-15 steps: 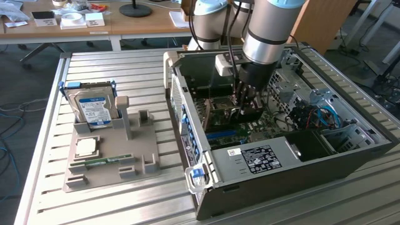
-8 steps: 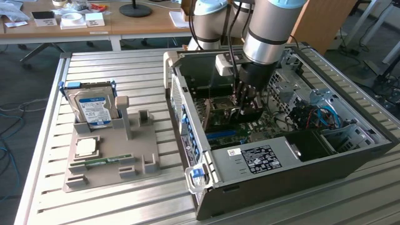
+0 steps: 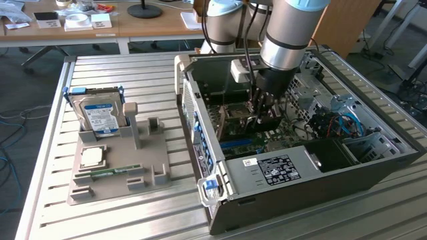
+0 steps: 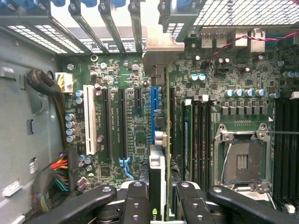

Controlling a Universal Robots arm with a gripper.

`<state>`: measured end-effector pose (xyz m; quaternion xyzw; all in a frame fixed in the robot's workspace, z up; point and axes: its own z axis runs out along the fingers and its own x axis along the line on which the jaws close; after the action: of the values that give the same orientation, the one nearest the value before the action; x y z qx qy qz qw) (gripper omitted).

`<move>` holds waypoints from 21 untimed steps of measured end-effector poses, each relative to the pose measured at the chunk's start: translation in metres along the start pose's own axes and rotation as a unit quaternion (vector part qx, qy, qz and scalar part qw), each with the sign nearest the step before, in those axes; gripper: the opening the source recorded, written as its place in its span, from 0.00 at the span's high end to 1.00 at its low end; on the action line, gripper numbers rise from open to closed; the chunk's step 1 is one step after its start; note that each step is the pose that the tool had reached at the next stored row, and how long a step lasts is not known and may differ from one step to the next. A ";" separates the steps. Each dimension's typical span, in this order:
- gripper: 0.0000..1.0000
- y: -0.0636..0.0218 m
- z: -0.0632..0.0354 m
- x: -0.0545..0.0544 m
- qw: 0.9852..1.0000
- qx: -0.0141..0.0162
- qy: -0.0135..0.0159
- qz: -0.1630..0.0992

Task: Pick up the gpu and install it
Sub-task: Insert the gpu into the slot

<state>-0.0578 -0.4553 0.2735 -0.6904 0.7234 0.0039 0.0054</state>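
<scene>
The end effector (image 3: pixel 263 112) grips the gpu (image 4: pixel 158 172) edge-on above the motherboard (image 4: pixel 135 140), centre of the exterior view. The card looks light, stiff and fragile, best held across its upper edge.

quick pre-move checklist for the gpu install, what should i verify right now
1. gpu gripped between the end effector fingers: ok.
2. Card standing on edge over the motherboard, not tilted: ok.
3. Card edge lined up with the blue slot: cannot tell; it runs close alongside it.
4. Card seated in a slot: not yet.
5. Metal bracket pointing toward the case's rear slot openings: ok.
6. Black cable bundle well apart from the card: ok.
</scene>
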 end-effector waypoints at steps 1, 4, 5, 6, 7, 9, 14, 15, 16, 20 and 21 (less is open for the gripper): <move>0.73 0.0006 0.0002 0.000 1.000 0.000 0.000 0.000; 0.73 0.0047 0.0006 0.001 1.000 0.000 0.000 0.000; 0.73 0.0062 0.0008 0.001 1.000 0.000 0.000 0.000; 0.73 0.0077 0.0009 0.002 1.000 0.000 0.000 0.000; 0.73 0.0088 0.0010 0.002 1.000 0.000 0.000 0.000; 0.73 0.0096 0.0010 0.004 1.000 0.000 0.000 0.000; 0.73 0.0097 0.0010 0.006 1.000 0.000 -0.001 0.000; 0.73 0.0097 0.0010 0.006 1.000 0.000 -0.001 0.000; 0.73 0.0097 0.0010 0.006 1.000 0.000 0.000 0.000; 0.73 0.0126 0.0010 0.006 1.000 0.000 0.000 0.000; 0.73 0.0136 0.0010 0.006 1.000 0.000 -0.001 0.000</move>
<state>-0.0717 -0.4611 0.2724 -0.6905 0.7233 0.0043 0.0057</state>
